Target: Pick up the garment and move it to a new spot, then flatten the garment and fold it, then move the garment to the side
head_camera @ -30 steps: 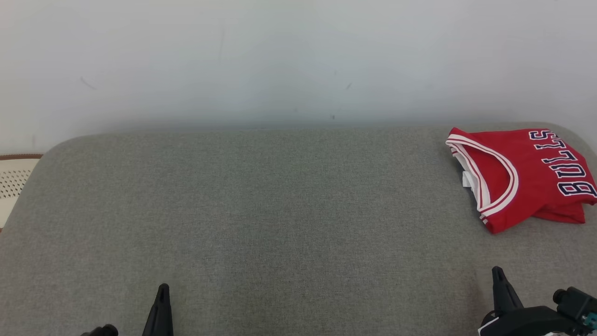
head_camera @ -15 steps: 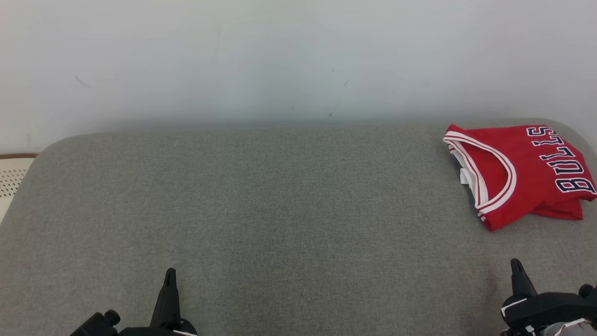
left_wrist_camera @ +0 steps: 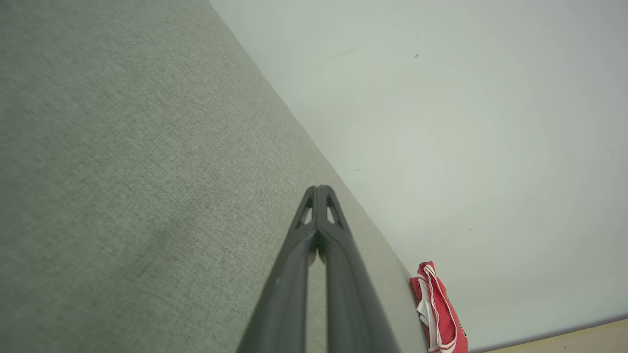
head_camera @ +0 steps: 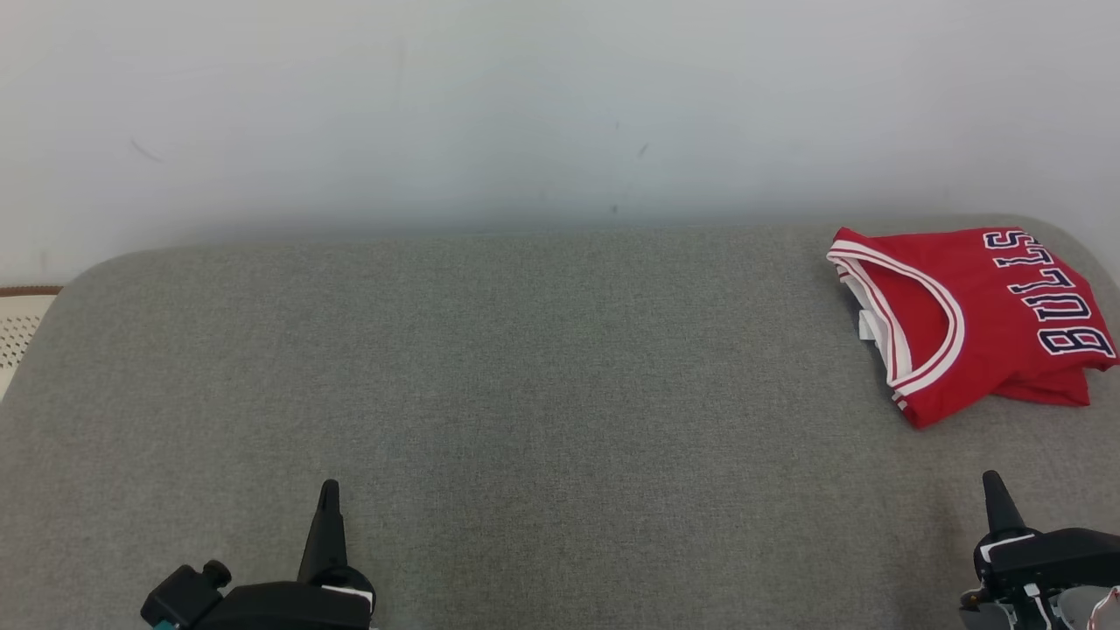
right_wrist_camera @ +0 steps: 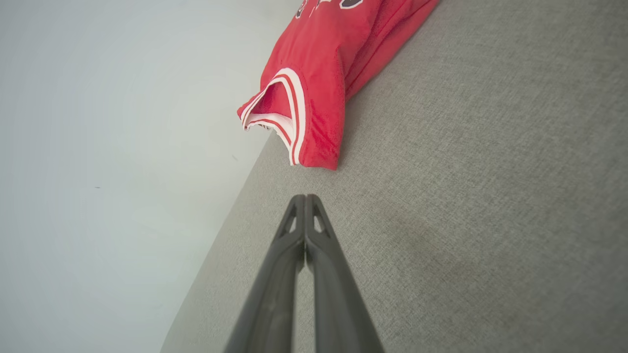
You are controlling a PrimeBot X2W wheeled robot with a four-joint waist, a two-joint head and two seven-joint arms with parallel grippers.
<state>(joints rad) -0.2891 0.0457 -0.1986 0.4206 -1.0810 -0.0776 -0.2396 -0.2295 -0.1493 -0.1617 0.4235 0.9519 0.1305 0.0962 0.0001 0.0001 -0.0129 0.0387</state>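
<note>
The garment [head_camera: 971,324] is a red jersey with white trim and dark lettering, lying folded at the far right of the grey upholstered surface [head_camera: 525,367]. It also shows in the right wrist view as the garment [right_wrist_camera: 324,83] just beyond the fingertips, and small in the left wrist view as the garment [left_wrist_camera: 439,314]. My left gripper [head_camera: 328,490] sits near the front edge at lower left, shut and empty. My right gripper [head_camera: 993,481] is at lower right, shut and empty, a short way in front of the jersey. Both wrist views show fingers pressed together: left gripper [left_wrist_camera: 319,189], right gripper [right_wrist_camera: 305,197].
A pale wall [head_camera: 560,105] stands right behind the grey surface. A cream perforated object with a brown rim [head_camera: 17,324] peeks in at the far left edge. The surface's rounded corners lie at far left and far right.
Both grippers show further up in the head view, with more of their wrists in sight. The whole picture has shifted slightly, so the camera moved. The jersey lies as before.
</note>
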